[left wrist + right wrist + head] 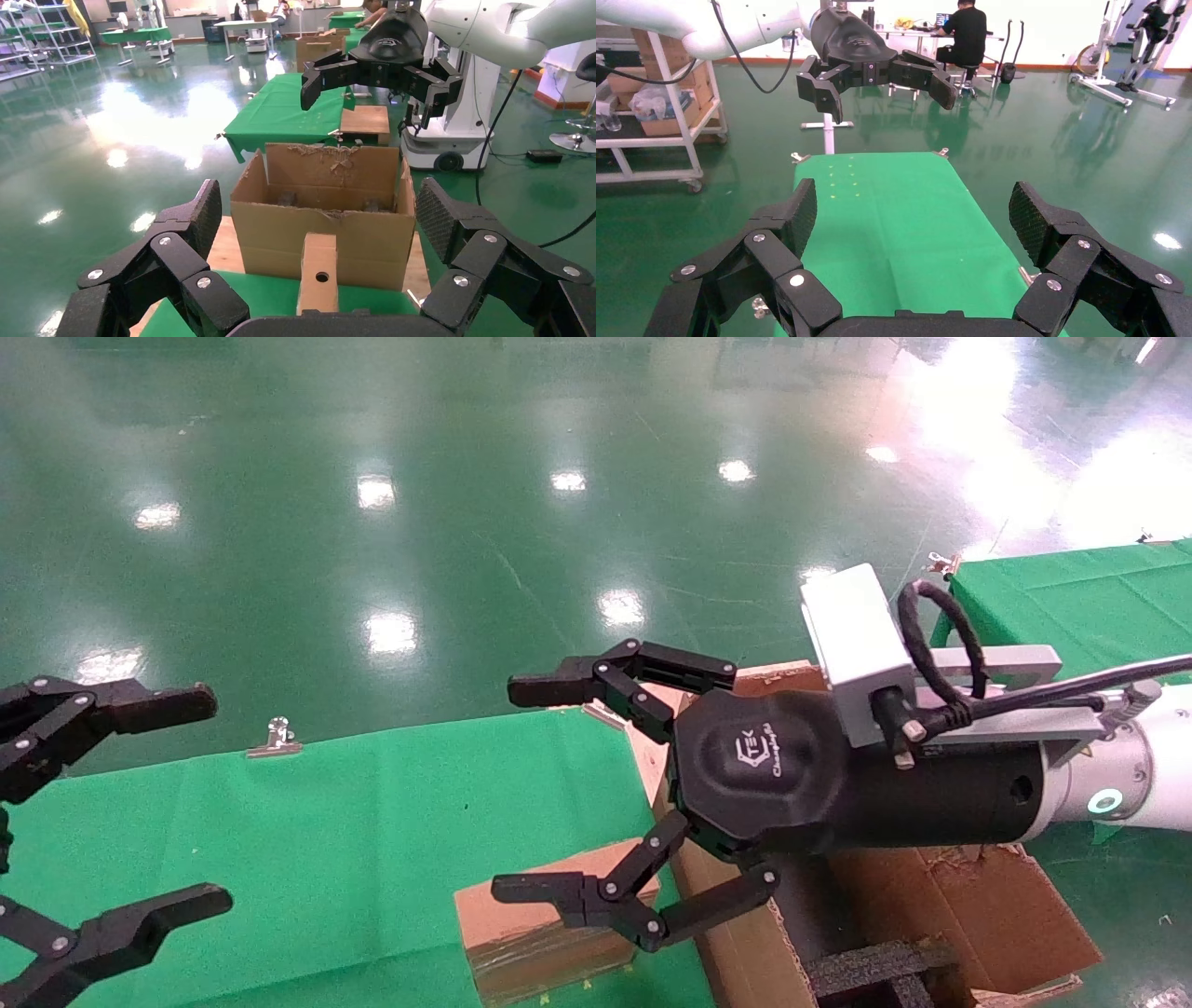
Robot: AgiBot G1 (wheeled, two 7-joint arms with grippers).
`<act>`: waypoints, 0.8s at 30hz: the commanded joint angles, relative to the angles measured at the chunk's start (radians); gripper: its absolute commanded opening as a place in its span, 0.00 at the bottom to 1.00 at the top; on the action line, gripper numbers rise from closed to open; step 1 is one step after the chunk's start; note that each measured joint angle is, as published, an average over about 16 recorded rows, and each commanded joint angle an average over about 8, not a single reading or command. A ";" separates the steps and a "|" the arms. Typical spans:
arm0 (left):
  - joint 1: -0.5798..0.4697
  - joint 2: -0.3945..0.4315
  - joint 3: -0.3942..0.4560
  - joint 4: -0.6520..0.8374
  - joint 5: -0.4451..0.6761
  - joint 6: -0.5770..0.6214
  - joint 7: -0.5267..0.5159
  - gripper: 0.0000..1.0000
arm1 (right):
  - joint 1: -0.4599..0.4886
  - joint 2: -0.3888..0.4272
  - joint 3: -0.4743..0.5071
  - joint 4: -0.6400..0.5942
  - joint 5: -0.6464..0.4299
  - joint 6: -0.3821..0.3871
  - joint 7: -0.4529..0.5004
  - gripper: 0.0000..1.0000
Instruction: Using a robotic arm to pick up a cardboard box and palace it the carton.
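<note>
The small cardboard box (535,933) lies on the green table (307,840) near its front right, beside the carton (987,905). In the left wrist view the cardboard box (318,270) shows its round hole, with the carton (323,225) just behind it. The white robotic arm (1131,784) reaches in from the right. Its right gripper (507,790) is open and empty, above the cardboard box and the carton's near wall. It also shows in the left wrist view (379,70). My left gripper (214,800) is open and empty at the table's left. The right wrist view shows only bare green cloth (898,225) between its fingers.
Black foam inserts (875,971) sit inside the carton. A metal clip (273,740) holds the cloth at the table's far edge. A second green-covered table (1071,589) stands at the right. The glossy green floor (466,523) lies beyond the table.
</note>
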 commanded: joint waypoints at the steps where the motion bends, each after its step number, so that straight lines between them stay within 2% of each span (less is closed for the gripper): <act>1: 0.000 0.000 0.000 0.000 0.000 0.000 0.000 1.00 | 0.000 0.000 0.000 0.000 0.000 0.000 0.000 1.00; 12: 0.000 0.000 0.000 0.000 0.000 0.000 0.000 1.00 | 0.000 0.000 0.000 0.000 0.000 0.000 0.000 1.00; 13: 0.000 0.000 0.000 0.000 0.000 0.000 0.000 0.93 | 0.000 0.000 0.000 0.000 0.000 0.000 0.000 1.00; 14: 0.000 0.000 0.000 0.000 0.000 0.000 0.000 0.82 | 0.000 0.000 0.000 0.000 0.000 0.000 0.000 1.00; 20: 0.000 0.000 0.000 0.000 0.000 0.000 0.000 0.07 | 0.000 0.000 0.000 0.000 0.000 0.000 0.000 1.00; 21: 0.000 0.000 0.000 0.000 0.000 0.000 0.000 0.01 | 0.000 0.000 0.001 0.000 0.000 0.000 0.000 1.00; 24: 0.000 0.000 0.000 0.000 0.000 0.000 0.000 0.00 | 0.000 0.000 0.000 0.000 0.000 0.000 0.000 1.00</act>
